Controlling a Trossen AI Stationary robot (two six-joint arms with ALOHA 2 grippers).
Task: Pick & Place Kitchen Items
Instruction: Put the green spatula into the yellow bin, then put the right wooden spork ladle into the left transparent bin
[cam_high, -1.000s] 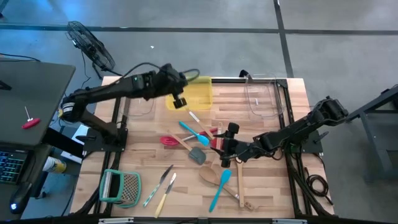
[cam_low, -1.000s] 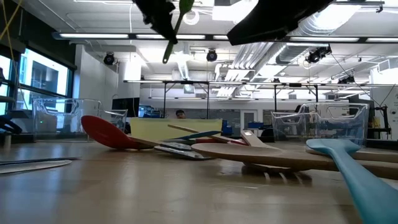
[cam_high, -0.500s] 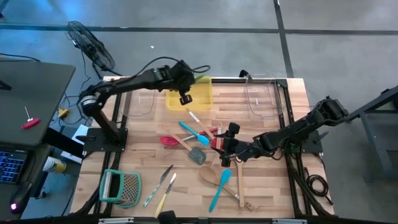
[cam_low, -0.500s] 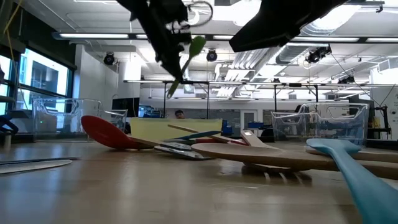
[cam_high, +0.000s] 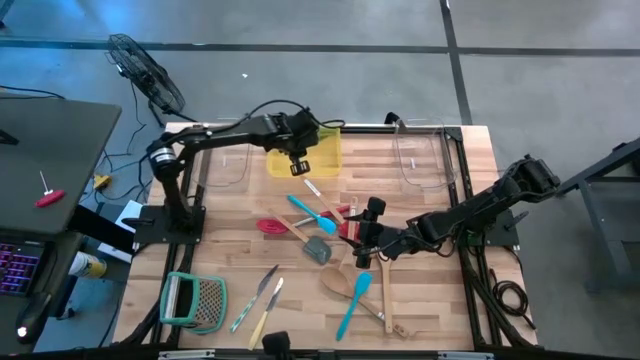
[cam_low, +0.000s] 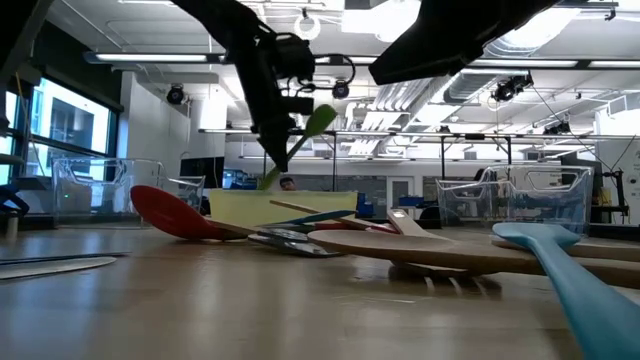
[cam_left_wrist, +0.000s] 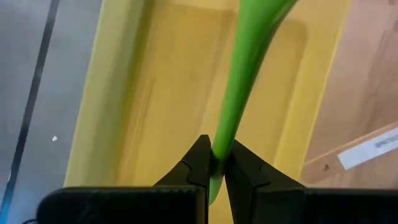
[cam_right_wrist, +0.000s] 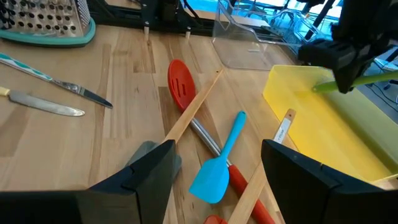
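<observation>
Most of the job looks ahead: the yellow tray (cam_high: 318, 152) shows bare in the left wrist view, while the pile of utensils (cam_high: 325, 235) lies mid-table, with two small knives (cam_high: 258, 303) near the front edge beside a grater (cam_high: 195, 300). One item is on its way, though. The left gripper (cam_left_wrist: 214, 169) hangs over the tray, arm stretched across the table's far side, jaws clenched on the handle of a green spatula (cam_left_wrist: 245, 81) that dangles above the tray floor. The right gripper (cam_right_wrist: 217, 165) waits well above the pile, jaws spread, holding nothing.
</observation>
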